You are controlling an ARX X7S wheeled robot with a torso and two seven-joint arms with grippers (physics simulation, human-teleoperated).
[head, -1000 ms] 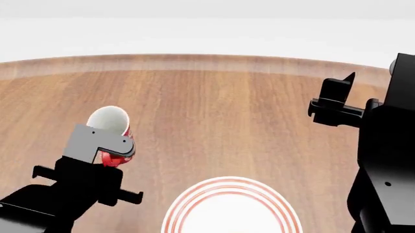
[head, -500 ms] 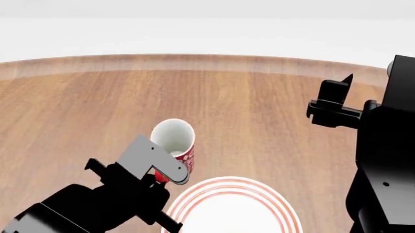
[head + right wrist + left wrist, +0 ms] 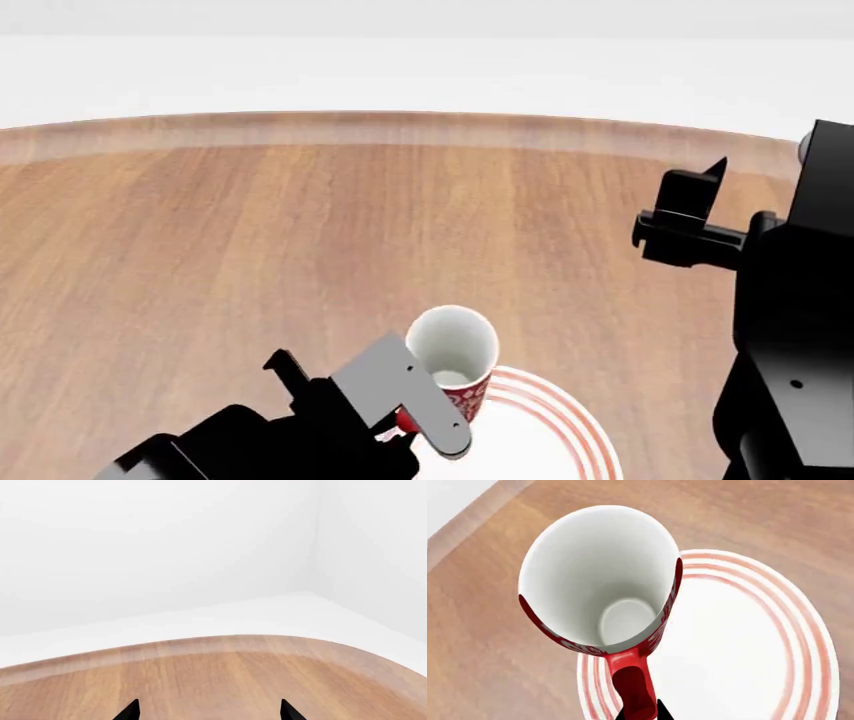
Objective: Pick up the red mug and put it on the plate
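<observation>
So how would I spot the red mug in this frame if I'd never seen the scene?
Start at the wooden table, then find the plate with red rings at its near edge. The red mug, white inside, hangs over the plate's rim, held by its handle in the left gripper.

Mug: the red mug [image 3: 602,580] is seen from above, mouth open, white inside, over the plate's ten o'clock rim.
Handle: red, at the mug's six o'clock, ending at dark tips, probably the left gripper [image 3: 642,713].
Plate: the plate [image 3: 740,650], white with red rings.
Surface: wooden table [image 3: 487,645].
</observation>
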